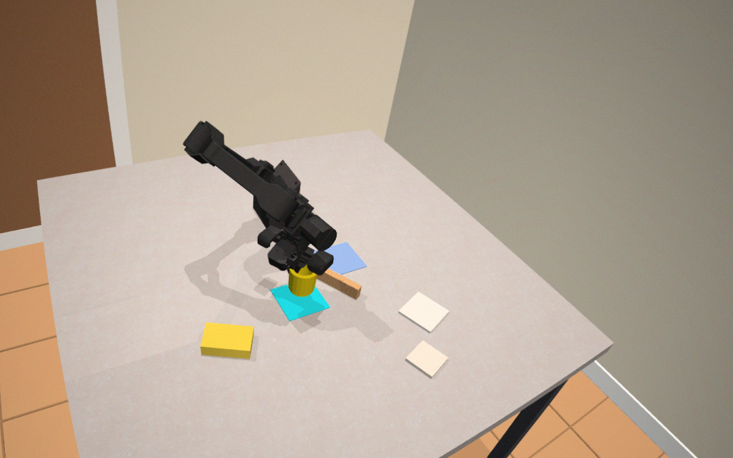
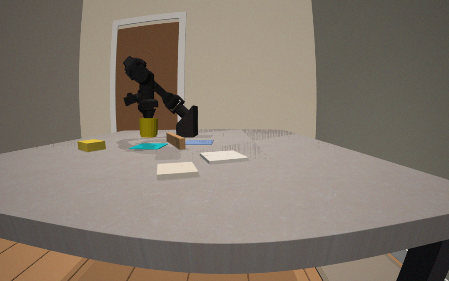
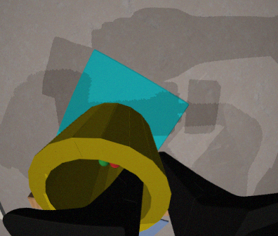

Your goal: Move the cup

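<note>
— Where's the cup right now?

— The yellow cup [image 1: 302,283] hangs upright above the cyan pad [image 1: 299,302], clear of the table [image 1: 130,227]. In the exterior view there's open air between its base and the pad [image 2: 148,146], so it hasn't been set down. From the wrist camera the pad [image 3: 122,97] shows past the cup [image 3: 101,162] toward 12 o'clock.

— And the pincer?

— The gripper [image 1: 305,266] is clamped on the cup's rim from above. In the wrist view one finger [image 3: 118,213] goes down inside the cup and the other sits outside its wall, at about 4 o'clock of the opening. So it's closed on the cup wall, holding it.

— Marbles?

— Two show deep inside, a green marble [image 3: 104,163] and a red marble [image 3: 115,165], side by side. Whether there are more I can't tell; the finger hides much of the bottom.

— What else is around it?

— In the top view, a wooden bar [image 1: 341,283] lies at roughly 3 o'clock of the cup, and beyond it, at about 2 o'clock, the pale blue pad [image 1: 345,257], partly under the arm. A yellow block [image 1: 226,340] sits at 7 o'clock, well apart. Two cream tiles — one larger [image 1: 423,310], one smaller [image 1: 426,358] — lie out toward 4 o'clock.
</note>
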You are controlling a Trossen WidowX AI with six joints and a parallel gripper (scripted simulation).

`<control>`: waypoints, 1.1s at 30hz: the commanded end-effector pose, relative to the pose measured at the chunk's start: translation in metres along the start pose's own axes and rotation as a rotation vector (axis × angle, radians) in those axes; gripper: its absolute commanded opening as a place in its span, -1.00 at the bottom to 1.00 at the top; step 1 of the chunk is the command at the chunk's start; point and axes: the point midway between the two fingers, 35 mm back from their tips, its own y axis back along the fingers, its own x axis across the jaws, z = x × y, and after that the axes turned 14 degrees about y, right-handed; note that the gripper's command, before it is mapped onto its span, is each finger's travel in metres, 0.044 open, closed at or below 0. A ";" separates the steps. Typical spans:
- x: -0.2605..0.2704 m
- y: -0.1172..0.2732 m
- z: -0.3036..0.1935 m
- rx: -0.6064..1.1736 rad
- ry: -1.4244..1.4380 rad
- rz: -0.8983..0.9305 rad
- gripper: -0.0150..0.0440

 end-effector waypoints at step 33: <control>-0.001 -0.028 0.000 -0.002 0.000 -0.002 -0.31</control>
